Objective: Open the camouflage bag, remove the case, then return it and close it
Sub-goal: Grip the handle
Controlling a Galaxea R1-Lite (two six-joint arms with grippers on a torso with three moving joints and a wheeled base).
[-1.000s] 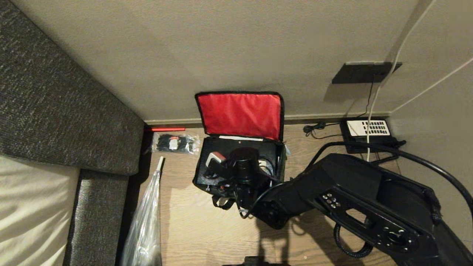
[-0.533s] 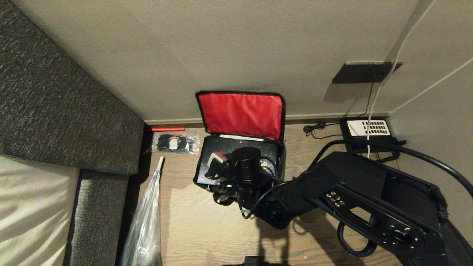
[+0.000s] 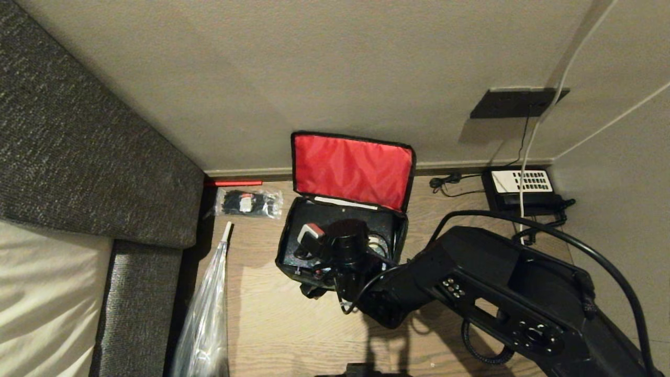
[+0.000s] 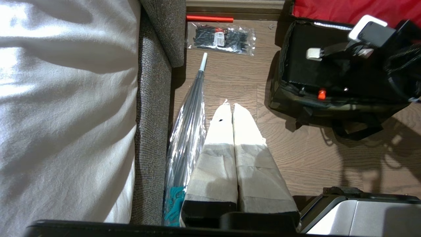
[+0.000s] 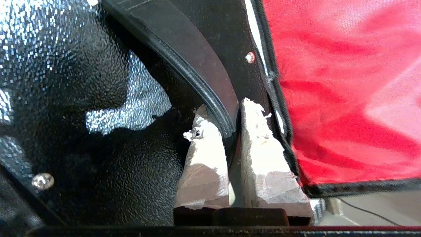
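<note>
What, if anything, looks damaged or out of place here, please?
The right gripper's taped fingertips look frayed where they pinch a black curved handle inside the open camouflage bag. Nothing else stands out.

Warm, dim room light. The right arm (image 3: 502, 293) throws a soft shadow on the floor (image 3: 272, 314) beneath it. Glare whitens the bedding (image 4: 65, 82), speckles the black case (image 5: 65, 65) beside the right jaws, and bleaches both grippers' taped fingertips (image 5: 256, 131).
</note>
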